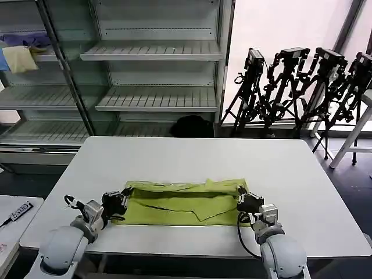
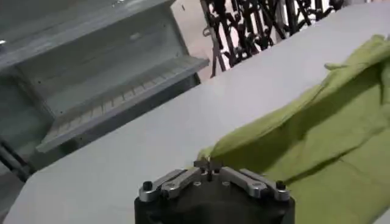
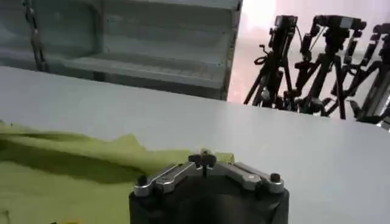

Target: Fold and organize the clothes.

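- The left gripper [image 1: 121, 203] sits low over the white table [image 1: 174, 157], at the left end of the lime yellow-green cotton T-shirt [image 1: 180, 203]. In the left wrist view its jaws are drawn together on a small peak of the green cloth, so it reads as clamped on the shirt's corner.
- The T-shirt lies across the near middle of the table as a long, shallow band, its far edge doubled over and rumpled. I judge the fold to be under way, with one lengthwise fold laid.
- The right gripper [image 1: 247, 200] is at the shirt's right end, its jaws likewise pinched on a tuft of cloth.
- The next move likely calls for both ends to be let go.
- Little stands in the way: grey metal shelving [image 1: 154, 58] stands well behind the table at left, black camera tripods [image 1: 296, 87] behind at right.
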`<state>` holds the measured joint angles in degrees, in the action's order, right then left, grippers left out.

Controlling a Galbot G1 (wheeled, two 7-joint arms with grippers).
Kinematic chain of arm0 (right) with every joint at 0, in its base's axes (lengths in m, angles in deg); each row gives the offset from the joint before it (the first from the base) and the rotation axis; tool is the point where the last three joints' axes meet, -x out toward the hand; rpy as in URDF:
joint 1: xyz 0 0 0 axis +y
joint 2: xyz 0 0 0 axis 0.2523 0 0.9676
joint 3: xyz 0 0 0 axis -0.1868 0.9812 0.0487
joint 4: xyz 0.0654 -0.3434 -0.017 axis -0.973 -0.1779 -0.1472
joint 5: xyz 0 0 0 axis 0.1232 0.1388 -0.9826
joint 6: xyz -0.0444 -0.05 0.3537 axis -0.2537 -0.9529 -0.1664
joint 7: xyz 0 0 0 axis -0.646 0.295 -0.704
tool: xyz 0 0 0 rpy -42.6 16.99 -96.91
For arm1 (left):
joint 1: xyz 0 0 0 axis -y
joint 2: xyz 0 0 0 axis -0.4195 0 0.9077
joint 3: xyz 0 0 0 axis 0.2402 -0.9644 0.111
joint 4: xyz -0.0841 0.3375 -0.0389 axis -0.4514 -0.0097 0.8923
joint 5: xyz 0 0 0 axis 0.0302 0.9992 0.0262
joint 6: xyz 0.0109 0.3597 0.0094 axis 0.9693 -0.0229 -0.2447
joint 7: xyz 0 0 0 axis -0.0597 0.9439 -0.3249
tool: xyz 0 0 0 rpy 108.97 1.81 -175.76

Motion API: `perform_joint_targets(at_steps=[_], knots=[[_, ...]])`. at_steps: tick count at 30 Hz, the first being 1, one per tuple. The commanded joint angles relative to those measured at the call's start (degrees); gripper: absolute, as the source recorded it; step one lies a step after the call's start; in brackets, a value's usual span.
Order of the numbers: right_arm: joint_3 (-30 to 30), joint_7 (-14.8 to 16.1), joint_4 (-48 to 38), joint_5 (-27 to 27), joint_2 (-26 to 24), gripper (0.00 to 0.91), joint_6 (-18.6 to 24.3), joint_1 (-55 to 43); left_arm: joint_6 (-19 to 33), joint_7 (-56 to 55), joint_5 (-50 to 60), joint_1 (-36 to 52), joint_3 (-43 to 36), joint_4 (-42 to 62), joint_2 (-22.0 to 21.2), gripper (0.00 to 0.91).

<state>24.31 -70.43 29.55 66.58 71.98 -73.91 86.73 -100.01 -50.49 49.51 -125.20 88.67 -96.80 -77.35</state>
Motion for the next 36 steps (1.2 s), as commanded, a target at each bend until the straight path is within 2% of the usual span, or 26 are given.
perform_joint_targets(at_steps=[1, 10, 11, 12, 13, 22, 27, 34, 36], knots=[[-0.03, 0.67, -0.52, 2.67, 0.29, 0.0, 0.02, 1.11, 0.93, -0.07, 3.57, -2.59, -0.33, 1.41, -1.01, 0.0], [-0.47, -0.18, -0.84, 2.9, 0.23, 0.0, 0.01, 1.18, 0.58, -0.99, 3.96, -1.85, -0.89, 2.26, -1.99, 0.01], [-0.44, -0.45, -0.85, 3.06, 0.21, 0.907, -0.02, 1.2, 0.58, -1.03, 3.94, -1.83, -0.91, 2.24, -2.04, 0.01], [-0.43, -0.55, -0.84, 3.4, 0.28, 0.907, -0.01, 1.21, 0.56, -1.1, 3.89, -1.87, -0.9, 2.09, -2.08, 0.222], [-0.44, -0.67, -0.84, 3.93, 0.34, 0.907, -0.04, 1.26, 0.41, -1.44, 3.86, -1.9, -0.92, 1.83, -2.21, 0.907], [0.18, -2.45, -1.16, 10.36, 0.64, 0.907, -0.15, 1.76, -1.14, -3.56, -0.41, -2.0, -0.36, -1.22, -3.3, 0.907], [-0.08, -2.95, -1.7, 11.56, 0.62, 0.907, -0.14, 2.0, -1.17, -7.69, -7.08, -2.0, 0.5, -4.13, -5.98, 0.907], [-0.7, -3.05, -1.46, 11.56, 0.48, 0.907, -0.08, 2.15, -0.88, -15.64, -13.58, -3.44, 3.11, -5.93, -10.27, 0.907], [-1.1, -4.16, -0.4, 7.41, 0.71, 0.907, 0.02, 1.7, -0.53, -17.6, -13.43, -4.08, 3.41, -5.84, -11.34, 0.907]])
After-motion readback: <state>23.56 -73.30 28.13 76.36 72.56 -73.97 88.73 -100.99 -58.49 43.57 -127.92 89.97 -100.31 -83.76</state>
